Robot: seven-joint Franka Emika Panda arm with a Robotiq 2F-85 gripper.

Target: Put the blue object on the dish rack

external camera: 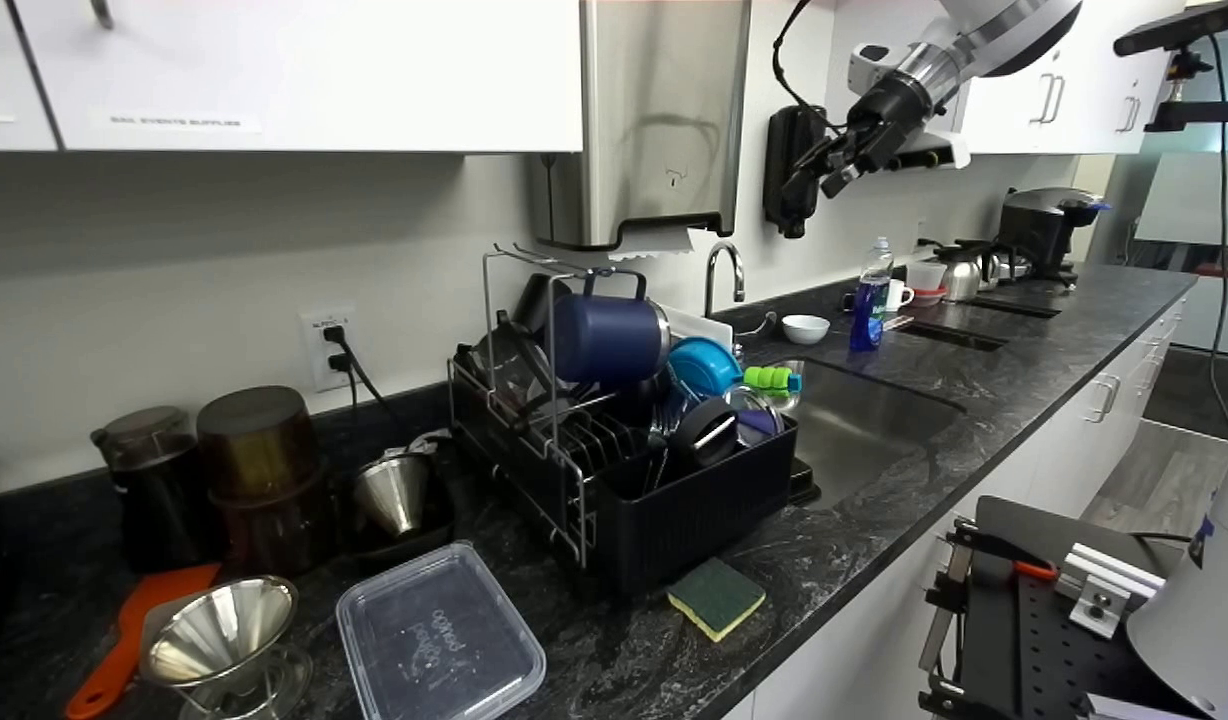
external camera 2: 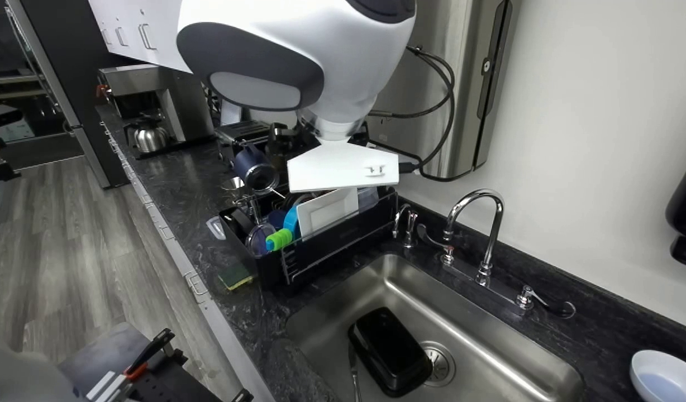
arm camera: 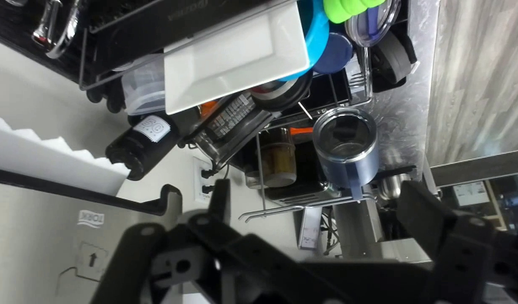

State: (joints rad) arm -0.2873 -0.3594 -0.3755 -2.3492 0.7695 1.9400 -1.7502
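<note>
In an exterior view, nearest at lower left: metal dripper (external camera: 221,630), with orange utensil (external camera: 134,640) beside it. At lower middle, clear container (external camera: 439,640) with lid; to the right, green-and-yellow sponge (external camera: 716,597), just beside the dish rack (external camera: 694,525). In the middle of the frame, dark navy mug (external camera: 609,338), hanging sideways high on the rack, handle upward. Close around this mug, standing in the way: upper wires of the rack at the handle, glass vessel (external camera: 509,365) at the left, light-blue dish (external camera: 704,367) lower at the right. Next, right of centre, steel sink (external camera: 884,430); inside, in an exterior view, black container (external camera 2: 390,349). At upper right, gripper (external camera: 812,188), well apart from the mug; in the wrist view, fingers (arm camera: 220,198) spread wide. To the left of the gripper, steel paper dispenser (external camera: 664,110). In an exterior view, rack partly hidden behind robot arm (external camera 2: 293,56). Farther away, soap bottle (external camera: 871,295), and at far right, coffee machine (external camera: 1049,235).
</note>
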